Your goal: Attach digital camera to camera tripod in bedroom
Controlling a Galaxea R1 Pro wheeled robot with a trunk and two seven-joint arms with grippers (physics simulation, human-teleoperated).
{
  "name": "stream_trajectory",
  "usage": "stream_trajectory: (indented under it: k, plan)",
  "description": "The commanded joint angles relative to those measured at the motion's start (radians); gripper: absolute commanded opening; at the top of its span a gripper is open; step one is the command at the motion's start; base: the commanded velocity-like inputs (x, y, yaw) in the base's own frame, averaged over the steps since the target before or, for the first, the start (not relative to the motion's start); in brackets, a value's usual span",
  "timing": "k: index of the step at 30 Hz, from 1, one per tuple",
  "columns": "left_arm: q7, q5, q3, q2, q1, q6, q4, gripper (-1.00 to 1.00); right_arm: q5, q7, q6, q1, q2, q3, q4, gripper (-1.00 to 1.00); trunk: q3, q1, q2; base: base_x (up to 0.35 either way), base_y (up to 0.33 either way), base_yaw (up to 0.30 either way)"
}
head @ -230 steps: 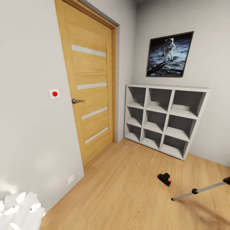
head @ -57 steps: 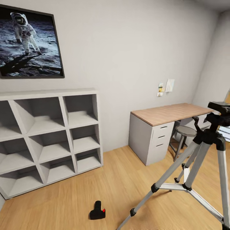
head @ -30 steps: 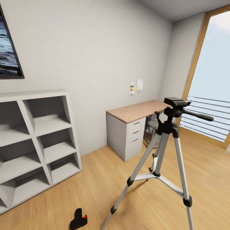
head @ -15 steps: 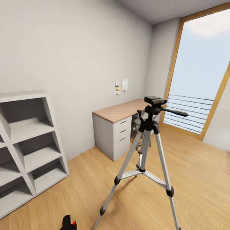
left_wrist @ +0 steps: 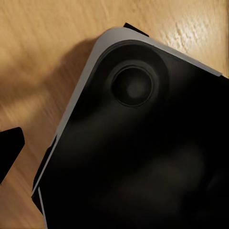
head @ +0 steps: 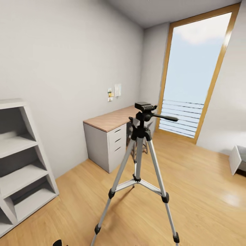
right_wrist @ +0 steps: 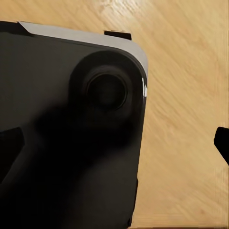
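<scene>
The camera tripod stands on the light wood floor in the middle of the head view, silver legs spread, its black head empty and the pan handle pointing right. At the bottom left edge a small black sliver of the digital camera shows on the floor, the rest cut off. My left gripper hangs over the robot's black base, one dark fingertip at the picture's edge. My right gripper hangs likewise, its fingertip far out. Both are open and hold nothing.
A wood-topped desk with grey drawers stands against the wall behind the tripod. A grey cube shelf is at the left. A tall wood-framed window is at the back right, a grey furniture corner at the right edge.
The view has swung right: shelf slid to the left edge and poster out of view, tripod, window and furniture corner came in. The digital camera slipped to the bottom edge.
</scene>
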Motion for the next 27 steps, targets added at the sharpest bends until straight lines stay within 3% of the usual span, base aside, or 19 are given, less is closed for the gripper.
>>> stream_trajectory:
  k: [1,20,27]
  plan:
    - [0.001,0.002,0.001,0.0,0.001,-0.001,-0.002,1.0,0.009,-0.003,-0.001,0.0,0.0,0.0,-0.001,1.0,-0.001,0.0,0.0,0.0,0.0,-0.286]
    - [0.001,0.001,-0.001,-0.001,0.001,-0.001,-0.002,1.0,0.009,-0.003,-0.001,0.0,0.0,0.0,-0.001,1.0,-0.001,0.0,0.0,0.0,0.0,-0.286]
    - [0.001,0.0,-0.002,-0.001,0.001,-0.001,-0.002,1.0,0.011,-0.001,-0.001,0.0,-0.001,0.003,-0.001,1.0,-0.001,0.0,0.0,0.0,0.0,-0.132]
